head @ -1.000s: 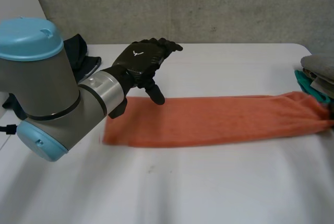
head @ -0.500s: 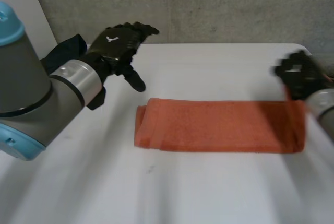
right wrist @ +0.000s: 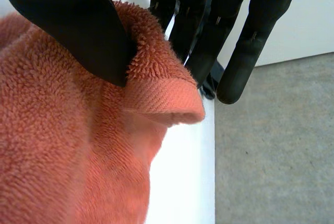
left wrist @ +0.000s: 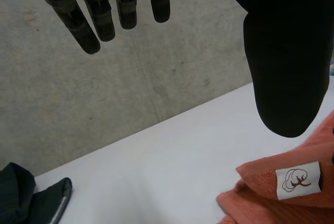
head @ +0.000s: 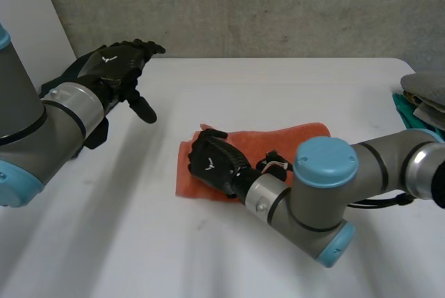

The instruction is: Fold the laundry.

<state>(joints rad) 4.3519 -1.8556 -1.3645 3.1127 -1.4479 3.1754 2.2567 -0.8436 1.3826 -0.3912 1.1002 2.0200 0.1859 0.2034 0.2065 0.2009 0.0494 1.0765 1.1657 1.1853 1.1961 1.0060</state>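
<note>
An orange towel point(head: 292, 138) lies folded in the middle of the white table point(head: 229, 256). My right hand point(head: 212, 162) moves above the towel's left end. In the right wrist view, its thumb point(right wrist: 68, 20) and fingers point(right wrist: 240, 62) pinch a rolled edge of the towel point(right wrist: 62, 156). My left hand point(head: 115, 69) hovers open above the table's far left, apart from the towel. In the left wrist view, its fingers point(left wrist: 99, 15) are straight and hold nothing. A corner of the towel with a white label point(left wrist: 297, 179) lies below its thumb.
A stack of folded laundry point(head: 424, 96) sits at the table's right edge. A dark garment point(left wrist: 31, 198) lies at the far left of the table. A grey wall stands behind the table's far edge.
My right hand has carried the towel's right end across to the left, doubling the towel over itself. My left hand has pulled back to the left, off the towel.
</note>
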